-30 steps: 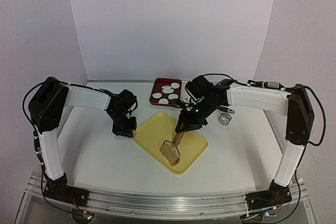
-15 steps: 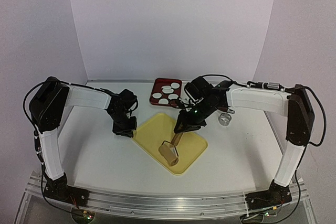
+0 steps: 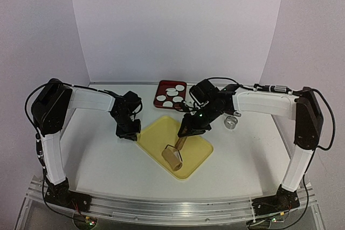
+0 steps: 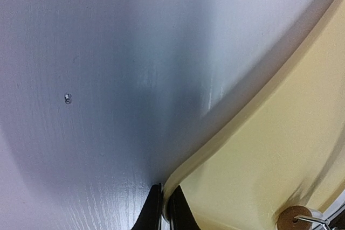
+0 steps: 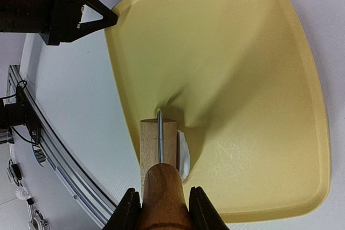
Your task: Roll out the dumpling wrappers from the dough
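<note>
The yellow board point(image 3: 175, 146) lies mid-table. My right gripper point(image 5: 161, 208) is shut on the brown handle of a wooden roller point(image 5: 158, 144), whose drum point(image 3: 173, 156) rests on the board over the dough point(image 5: 184, 154), a thin white patch showing at the drum's right side. My left gripper point(image 4: 164, 214) is shut on the board's left rim point(image 4: 215, 144), pinching it at the table surface. Several round white dumpling wrappers point(image 3: 173, 96) lie on a red tray point(image 3: 161, 86) at the back.
A small metal ring cutter point(image 3: 232, 122) stands on the white table to the right of the board. The red tray sits just behind the board. The left gripper point(image 5: 59, 9) shows in the right wrist view at the board's far corner.
The roller has shifted slightly to the left and nearer along the board with my right gripper. The left arm has not moved.
</note>
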Controlling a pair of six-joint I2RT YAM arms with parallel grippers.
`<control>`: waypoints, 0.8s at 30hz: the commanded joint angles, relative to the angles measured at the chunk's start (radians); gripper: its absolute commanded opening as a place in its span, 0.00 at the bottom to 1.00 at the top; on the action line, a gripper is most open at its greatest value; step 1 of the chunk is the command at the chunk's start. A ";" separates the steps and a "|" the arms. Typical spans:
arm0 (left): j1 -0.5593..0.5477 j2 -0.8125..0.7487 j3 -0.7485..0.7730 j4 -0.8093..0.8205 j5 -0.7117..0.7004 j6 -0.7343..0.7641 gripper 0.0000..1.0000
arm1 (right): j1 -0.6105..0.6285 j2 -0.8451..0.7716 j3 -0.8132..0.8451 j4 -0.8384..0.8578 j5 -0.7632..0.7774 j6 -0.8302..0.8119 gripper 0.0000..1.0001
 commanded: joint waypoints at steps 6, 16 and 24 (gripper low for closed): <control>-0.016 0.045 0.023 -0.033 0.004 0.028 0.00 | 0.060 0.189 -0.193 -0.243 0.313 -0.053 0.00; -0.016 0.044 0.000 -0.042 -0.033 0.039 0.00 | 0.061 0.161 -0.235 -0.274 0.457 0.029 0.00; -0.004 0.025 -0.024 -0.045 -0.058 0.043 0.00 | 0.038 0.110 -0.299 -0.316 0.571 0.095 0.00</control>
